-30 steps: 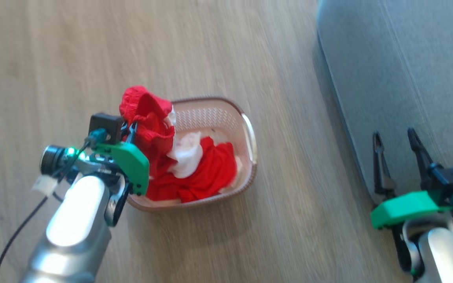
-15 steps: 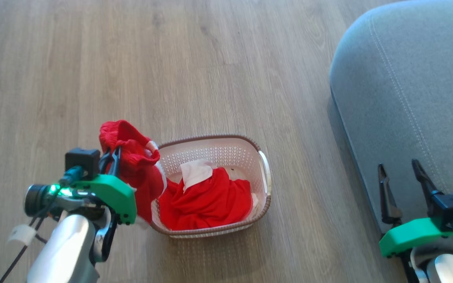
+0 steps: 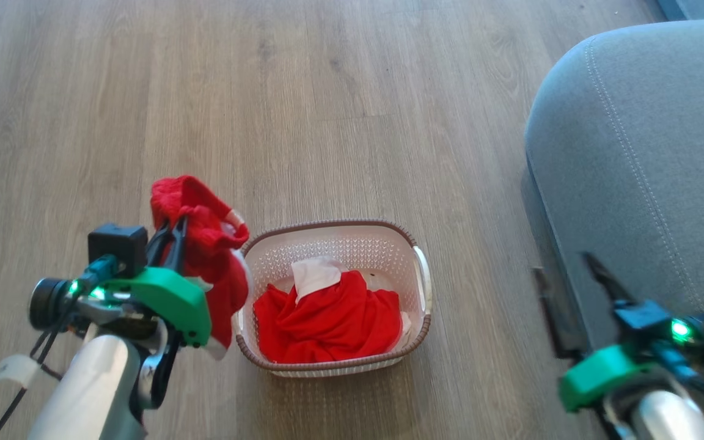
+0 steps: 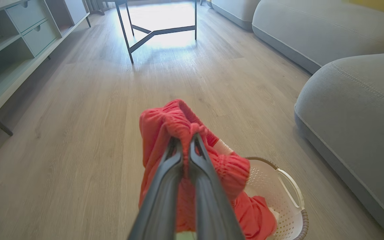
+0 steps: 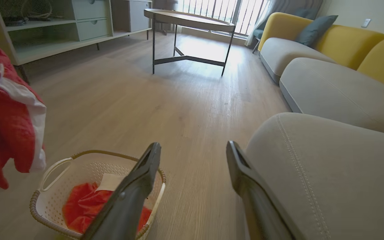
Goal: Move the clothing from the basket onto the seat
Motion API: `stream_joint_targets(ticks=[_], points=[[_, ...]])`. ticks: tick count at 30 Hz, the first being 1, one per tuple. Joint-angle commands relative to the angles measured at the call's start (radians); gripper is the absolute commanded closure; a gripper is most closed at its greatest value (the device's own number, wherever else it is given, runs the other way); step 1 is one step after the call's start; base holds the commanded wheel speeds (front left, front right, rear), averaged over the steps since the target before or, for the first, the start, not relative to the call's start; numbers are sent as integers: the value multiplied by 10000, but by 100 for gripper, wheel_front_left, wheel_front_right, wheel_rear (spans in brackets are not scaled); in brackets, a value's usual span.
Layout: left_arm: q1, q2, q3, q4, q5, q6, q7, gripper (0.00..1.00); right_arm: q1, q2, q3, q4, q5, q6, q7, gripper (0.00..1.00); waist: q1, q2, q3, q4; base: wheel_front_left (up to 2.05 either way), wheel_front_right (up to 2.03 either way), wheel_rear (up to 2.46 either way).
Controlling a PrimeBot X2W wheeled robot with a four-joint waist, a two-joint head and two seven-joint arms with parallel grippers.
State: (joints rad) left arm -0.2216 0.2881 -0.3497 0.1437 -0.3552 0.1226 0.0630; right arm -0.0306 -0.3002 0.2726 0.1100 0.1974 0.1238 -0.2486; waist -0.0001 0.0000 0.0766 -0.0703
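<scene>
The left gripper is clenched on a red garment, pinching a bunched fold near its top. The garment hangs raised above the floor, by the left end of the basket, with white trim along its lower edge. In the left wrist view the two fingers lie pressed together with red fabric caught between them. The rest of the clothing, red with a white patch, lies crumpled inside the basket, which stands on the wood floor between the two arms. The grey seat is to the right, near the basket and well apart from the held garment. The right gripper is released, its fingers spread wide and holding nothing, at the seat's near edge; it is blurred in the head view.
</scene>
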Motion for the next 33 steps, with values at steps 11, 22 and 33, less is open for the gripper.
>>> stream_joint_targets(ticks=[11, 22, 33], points=[[-1184, -93, -588, -1297, 70, -490, 503, 100, -2817, -552, 3394, 124, 336, 69, -132, 0, 1, 0, 125, 239, 0, 0, 0], [-1666, -754, -1771, -1771, 170, -1004, 837, 100, -4453, -380, 5399, 503, 1002, 69, -132, 0, 1, 0, 74, 402, 0, 0, 0], [-1549, -1227, -2635, -1832, 187, -1157, 1070, 100, -4812, -144, 6023, 723, 1318, 69, -132, 0, 1, 0, -308, 385, 0, 0, 0]])
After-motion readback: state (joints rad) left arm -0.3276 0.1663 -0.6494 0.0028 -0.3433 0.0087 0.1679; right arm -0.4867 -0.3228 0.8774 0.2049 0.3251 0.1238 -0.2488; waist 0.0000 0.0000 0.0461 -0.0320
